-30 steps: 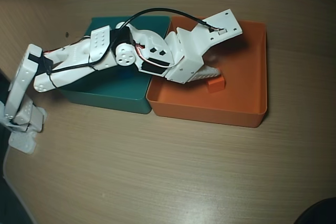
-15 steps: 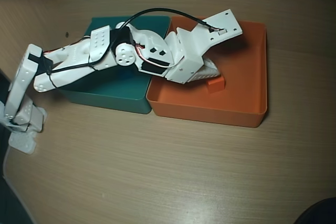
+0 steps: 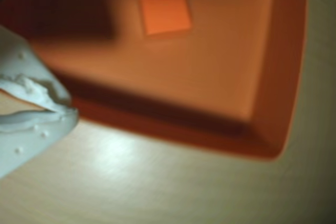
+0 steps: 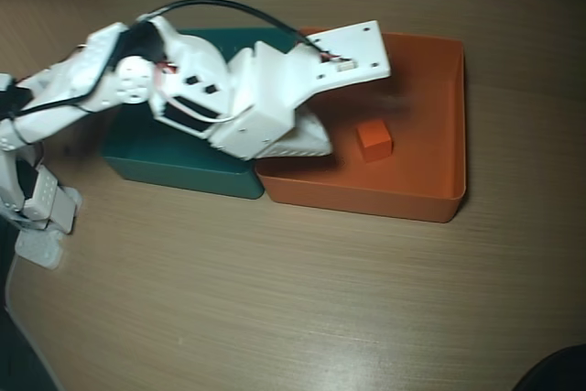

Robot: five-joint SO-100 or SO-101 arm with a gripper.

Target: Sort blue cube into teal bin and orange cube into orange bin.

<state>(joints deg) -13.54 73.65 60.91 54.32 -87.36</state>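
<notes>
Small matte orange cube point(image 4: 374, 140) sits free on the floor of the large shallow orange plastic bin point(image 4: 455, 116), nothing touching it; in the wrist view it lies at about 12 o'clock of the frame point(image 3: 165, 10), flat on 1 face. White two-finger gripper point(image 4: 307, 139) hangs over the bin's 9 o'clock edge in the overhead view, beside the cube, holding nothing. The wrist view shows only a white finger edge point(image 3: 29, 111) at 9 o'clock, blurred, but the jaws are closed.

Large shallow teal plastic bin point(image 4: 192, 169) touches the orange bin's 9 o'clock wall; most of its inside is hidden under the white arm point(image 4: 197, 89). The blue cube is not visible in either view, so I cannot say where it is. Orange half of the sort looks done.

Risk, as I judge it: the gripper is low near the shared wall, and a sideways swing could clip the rim and shove either bin across the wooden table point(image 4: 302, 299), or drag the black cable point(image 4: 229, 11) taut.
</notes>
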